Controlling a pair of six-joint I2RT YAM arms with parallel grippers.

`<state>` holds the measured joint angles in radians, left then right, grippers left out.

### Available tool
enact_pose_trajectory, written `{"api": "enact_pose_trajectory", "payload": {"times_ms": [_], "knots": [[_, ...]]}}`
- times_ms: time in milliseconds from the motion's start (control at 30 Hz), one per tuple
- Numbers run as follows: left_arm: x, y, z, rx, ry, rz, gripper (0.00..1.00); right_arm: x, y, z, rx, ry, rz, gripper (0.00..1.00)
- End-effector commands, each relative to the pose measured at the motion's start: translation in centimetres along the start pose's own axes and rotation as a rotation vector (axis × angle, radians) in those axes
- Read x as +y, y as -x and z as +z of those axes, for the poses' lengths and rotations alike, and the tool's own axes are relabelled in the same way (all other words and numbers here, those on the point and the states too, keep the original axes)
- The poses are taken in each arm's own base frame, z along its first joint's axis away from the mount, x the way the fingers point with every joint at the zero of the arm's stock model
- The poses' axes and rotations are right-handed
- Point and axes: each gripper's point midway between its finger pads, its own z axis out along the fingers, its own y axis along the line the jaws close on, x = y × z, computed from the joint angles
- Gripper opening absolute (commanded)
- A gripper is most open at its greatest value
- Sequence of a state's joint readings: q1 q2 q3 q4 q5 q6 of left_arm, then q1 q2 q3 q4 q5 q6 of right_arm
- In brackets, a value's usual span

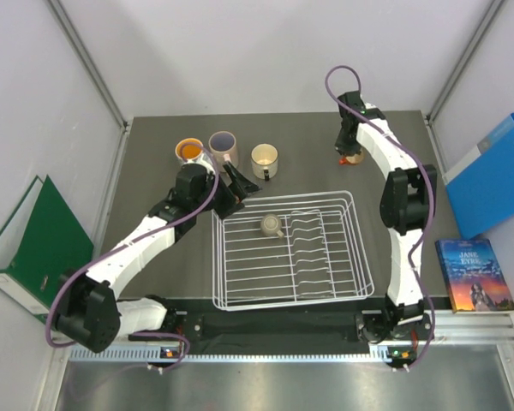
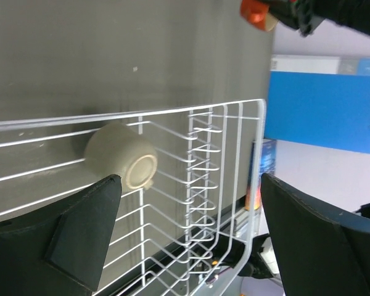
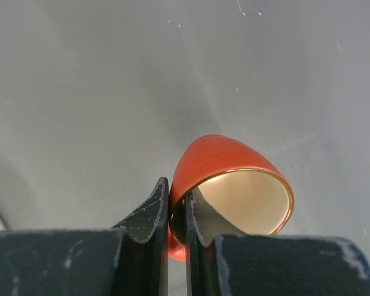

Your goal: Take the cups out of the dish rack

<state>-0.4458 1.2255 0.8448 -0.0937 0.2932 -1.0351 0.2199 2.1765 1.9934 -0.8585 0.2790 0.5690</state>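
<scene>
1. The right gripper (image 3: 176, 213) is closed almost fully. It pinches the wall of the small red-orange cup (image 3: 225, 157) at the rim, one finger outside and one inside.
2. From above, that cup is at the far right of the table (image 1: 154, 171), well outside the dish rack (image 1: 321, 248). Whether its base touches the table cannot be told.
3. The left gripper (image 2: 190, 185) is spread wide and holds nothing. It hangs by the rack's far left corner, facing the small tan cup (image 2: 114, 157).
4. The tan cup stands upside down on the rack's wires, near the far rail, and is the only cup in the rack.
5. The mug with the orange inside (image 1: 189, 151), the mug with the purple inside (image 1: 222, 145) and the cream mug (image 1: 265, 160) stand upright in a row on the table beyond the rack.
6. The cups look like glazed ceramic, so they are probably stiff, smooth enough to slip and liable to chip if knocked. The two small ones are probably light.
7. A rim pinch grips little surface, so the red-orange cup could pivot between the fingers and wants a gentle set-down.
8. The tan cup may tip or slide on the wires. A hold across its body seems best.
</scene>
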Motion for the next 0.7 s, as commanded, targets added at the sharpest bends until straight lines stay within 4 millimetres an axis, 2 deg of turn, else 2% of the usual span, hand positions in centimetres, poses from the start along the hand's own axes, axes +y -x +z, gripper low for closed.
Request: {"api": "enact_pose_trajectory", "payload": {"times_ms": [0,333,367,400,500,667], "knots": [[1.6,-0.1,0.2,0.005,0.075,0.028,0.98,-1.1,1.1,-0.1,0.003,-0.075,-0.035,0.00],[3.2,-1.5,1.3,0.075,0.130,-0.026,0.99,-3.0,-1.2,2.3,0.080,-0.152,-0.084,0.01],[3.2,-1.4,1.3,0.072,0.132,-0.025,0.99,-2.9,-1.1,2.3,0.075,-0.145,-0.084,0.05],[3.0,-1.4,1.2,0.069,0.129,-0.020,0.99,-2.8,-1.2,2.3,0.078,-0.137,-0.086,0.15],[2.7,-1.2,0.9,0.052,0.122,-0.006,0.99,-2.5,-1.0,2.0,0.064,-0.115,-0.081,0.30],[2.4,-1.5,0.6,0.048,0.116,0.001,0.99,-2.0,-0.1,0.7,0.027,-0.072,-0.062,0.41]]}}
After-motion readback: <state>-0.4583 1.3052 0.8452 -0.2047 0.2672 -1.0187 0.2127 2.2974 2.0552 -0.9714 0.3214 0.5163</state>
